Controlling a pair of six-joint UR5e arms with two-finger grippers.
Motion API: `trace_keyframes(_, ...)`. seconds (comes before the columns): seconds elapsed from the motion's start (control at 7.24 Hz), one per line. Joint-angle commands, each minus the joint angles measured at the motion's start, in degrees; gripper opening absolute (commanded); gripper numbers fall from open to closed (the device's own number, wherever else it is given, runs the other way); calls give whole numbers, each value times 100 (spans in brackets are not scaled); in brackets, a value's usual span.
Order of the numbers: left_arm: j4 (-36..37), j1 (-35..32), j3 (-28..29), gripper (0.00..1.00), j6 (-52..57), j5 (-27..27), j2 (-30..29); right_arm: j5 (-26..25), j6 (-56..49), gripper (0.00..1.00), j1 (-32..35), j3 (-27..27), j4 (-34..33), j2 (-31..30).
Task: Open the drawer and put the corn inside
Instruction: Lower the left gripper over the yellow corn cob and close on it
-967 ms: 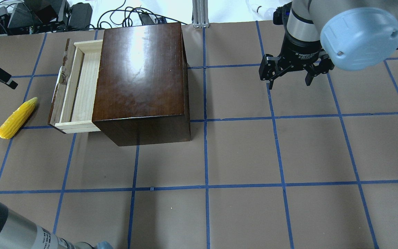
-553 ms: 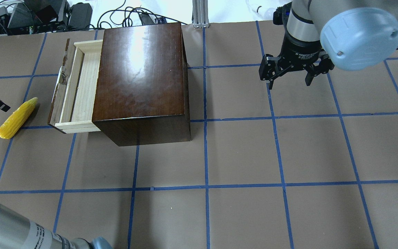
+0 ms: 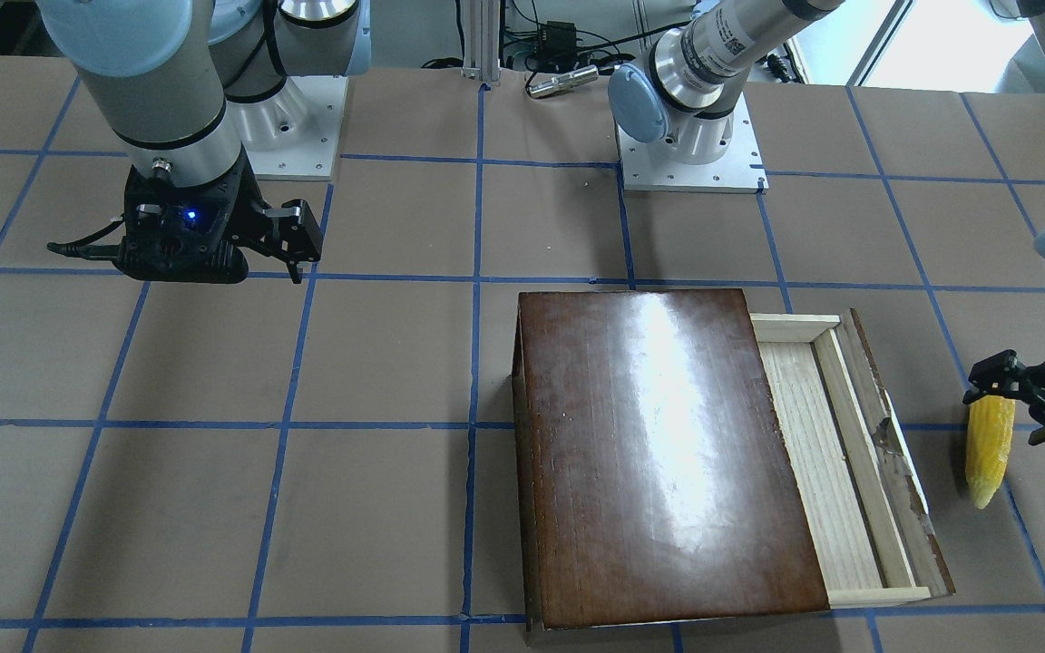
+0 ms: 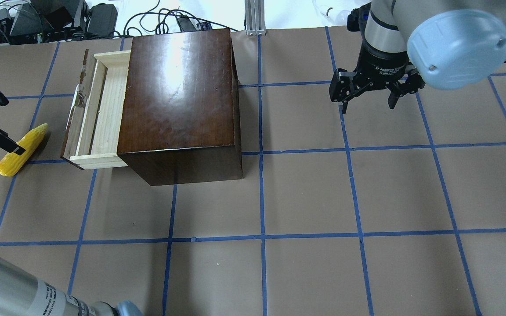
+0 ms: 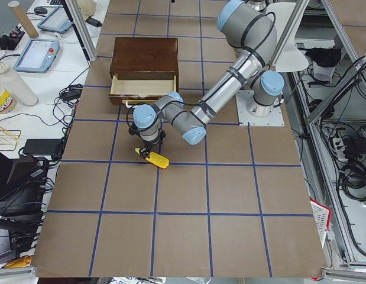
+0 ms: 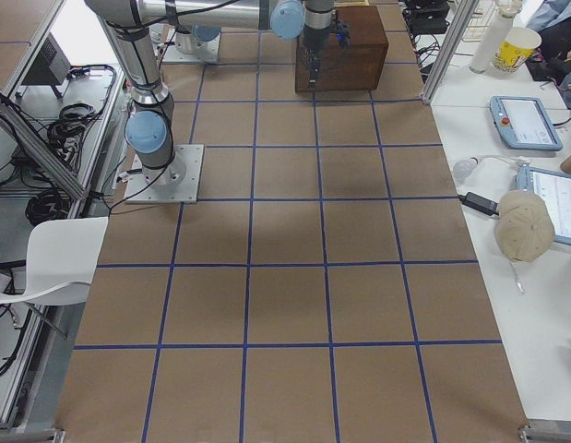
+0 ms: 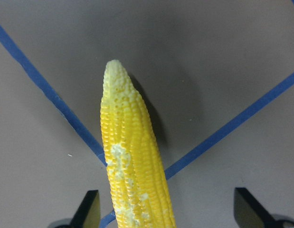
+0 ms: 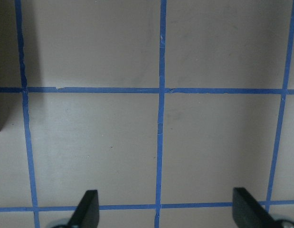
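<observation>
Left arm pose: the left arm is reaching out low over the table's left end, beside the drawer's front. In the exterior left view its wrist is pointing down at the corn.
Left gripper: the left gripper (image 4: 11, 126) is hanging wide open just above the corn. One finger is showing on each side of the cob in the left wrist view (image 7: 168, 211). The cob is sitting nearer that view's left finger (image 7: 89, 210), and neither finger is touching it there.
Right arm pose: the right arm is hanging over the far right part of the table (image 4: 305, 193), well apart from the box.
Right gripper: the right gripper (image 4: 367, 106) is pointing down with its fingers spread. In its wrist view it is holding nothing, with only brown paper and blue tape lines below.
Corn, place: the corn (image 4: 22, 149) is lying on the table across a blue tape line. It is near the drawer's front panel but apart from it.
Corn, look: bright yellow with bumpy kernels, it is tapering to a pale point that is aiming at the table's far side. A whitish patch is showing partway along it in the wrist view (image 7: 132, 166).
Drawer: the drawer (image 4: 103, 105) is standing pulled partway out of the glossy dark brown box (image 4: 178, 101). Its pale-wood floor is showing, and its thin white handle (image 4: 77, 94) is facing the corn.
</observation>
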Motion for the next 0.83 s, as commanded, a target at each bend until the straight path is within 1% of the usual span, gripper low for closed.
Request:
trace_keyframes(0.0,267,26,-12,100,222,130,-217,0,0,100,0,0,3,-3)
trace_keyframes(0.14,276,96,-12,100,319,269,-262,0,0,100,0,0,3,6)
trace_keyframes(0.41,258,202,-21,100,399,288,-332,0,0,100,0,0,3,6)
trace_keyframes(0.55,223,202,-21,94,399,280,-350,0,0,100,0,0,3,6)
trace_keyframes(0.69,223,202,-3,63,399,280,-350,0,0,100,0,0,3,6)
